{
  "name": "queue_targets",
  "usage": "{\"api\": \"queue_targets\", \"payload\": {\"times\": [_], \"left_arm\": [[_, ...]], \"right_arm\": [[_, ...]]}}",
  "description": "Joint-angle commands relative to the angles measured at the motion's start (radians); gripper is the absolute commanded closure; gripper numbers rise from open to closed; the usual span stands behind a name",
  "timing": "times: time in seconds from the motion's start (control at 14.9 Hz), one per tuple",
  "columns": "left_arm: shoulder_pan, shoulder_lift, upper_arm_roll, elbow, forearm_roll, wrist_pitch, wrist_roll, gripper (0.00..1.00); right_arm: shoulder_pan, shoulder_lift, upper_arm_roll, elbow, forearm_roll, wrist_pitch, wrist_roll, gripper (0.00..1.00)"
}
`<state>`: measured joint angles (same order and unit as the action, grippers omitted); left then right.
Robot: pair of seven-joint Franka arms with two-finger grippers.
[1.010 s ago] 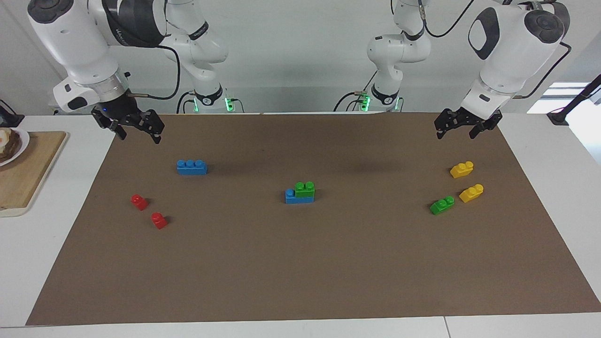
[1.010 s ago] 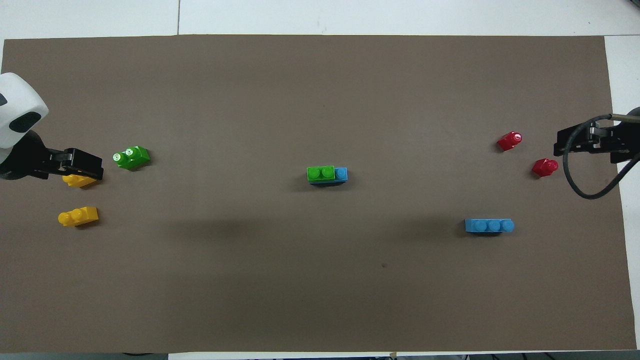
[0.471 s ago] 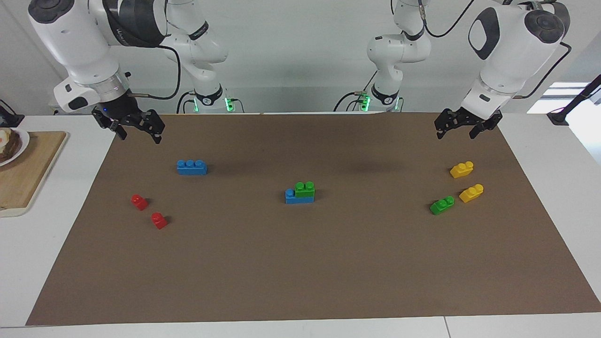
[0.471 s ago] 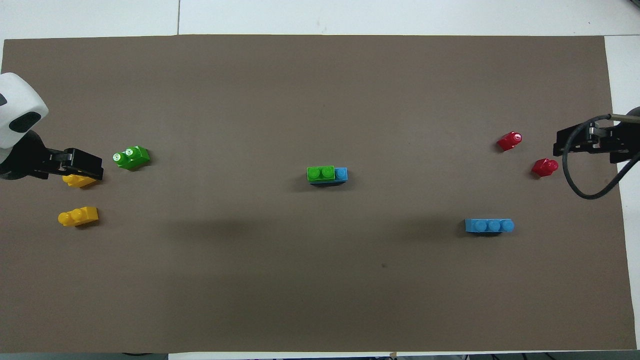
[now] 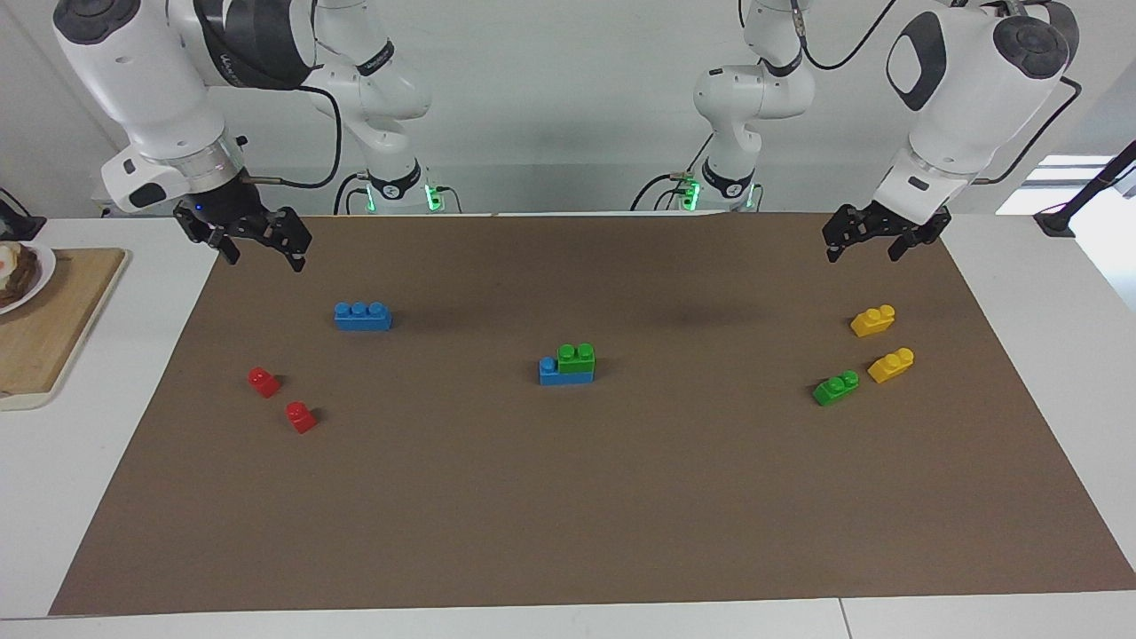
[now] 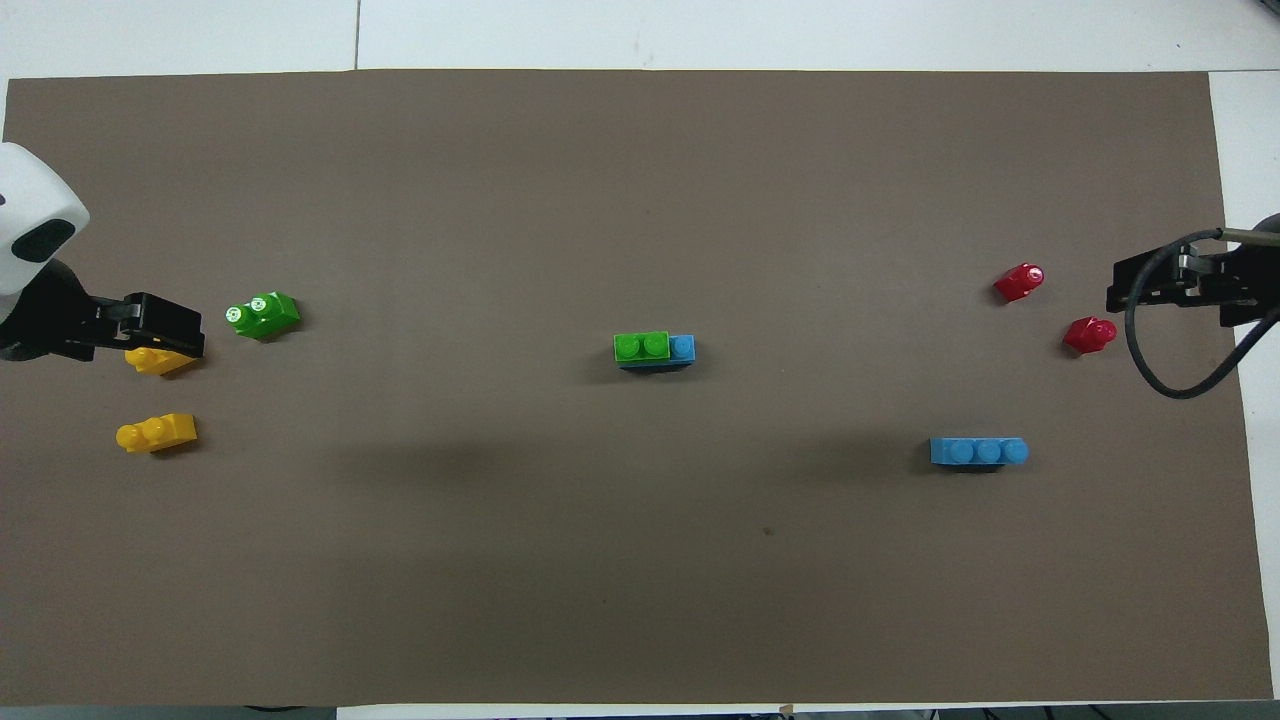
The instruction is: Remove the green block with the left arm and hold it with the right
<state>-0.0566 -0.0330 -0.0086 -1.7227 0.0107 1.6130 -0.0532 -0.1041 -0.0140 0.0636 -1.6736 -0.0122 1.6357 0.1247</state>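
The green block, a two-stud brick, sits on top of a blue brick in the middle of the brown mat. My left gripper hangs open and holds nothing. It is over the mat's edge at the left arm's end, above the yellow bricks. At the right arm's end, my right gripper also hangs open with nothing in it, above the mat's edge. Both grippers are well away from the green block.
A second green brick and two yellow bricks lie at the left arm's end. A loose blue three-stud brick and two red bricks lie toward the right arm's end. A wooden board lies off the mat.
The left arm has shifted very slightly toward its end of the table. The right arm and all the bricks stay where they were.
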Motion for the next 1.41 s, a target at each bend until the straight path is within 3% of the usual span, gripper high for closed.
{"api": "queue_targets", "payload": {"times": [0.0, 0.27, 0.67, 0.81, 1.01, 1.35], "left_arm": [[-0.024, -0.025, -0.013, -0.02, -0.029, 0.027, -0.201, 0.0], [-0.103, -0.021, -0.014, -0.029, -0.076, 0.1, -0.553, 0.0], [-0.228, 0.002, -0.017, -0.015, -0.117, 0.144, -1.231, 0.0], [-0.252, 0.056, -0.017, 0.079, -0.123, 0.098, -1.368, 0.0], [-0.27, 0.166, -0.019, 0.25, -0.194, -0.007, -1.514, 0.0], [-0.371, 0.28, -0.019, 0.307, -0.19, 0.01, -1.752, 0.0]], "right_arm": [[-0.02, -0.017, 0.01, -0.014, 0.001, -0.007, -0.016, 0.0], [-0.014, -0.018, 0.012, -0.02, 0.005, -0.004, 0.126, 0.0], [-0.005, -0.049, 0.016, -0.074, 0.145, -0.002, 0.776, 0.01], [0.013, -0.047, 0.021, -0.078, 0.188, 0.001, 1.012, 0.02], [0.055, -0.049, 0.019, -0.13, 0.238, 0.058, 1.2, 0.02], [0.116, 0.003, 0.021, -0.161, 0.354, 0.144, 1.377, 0.02]]}}
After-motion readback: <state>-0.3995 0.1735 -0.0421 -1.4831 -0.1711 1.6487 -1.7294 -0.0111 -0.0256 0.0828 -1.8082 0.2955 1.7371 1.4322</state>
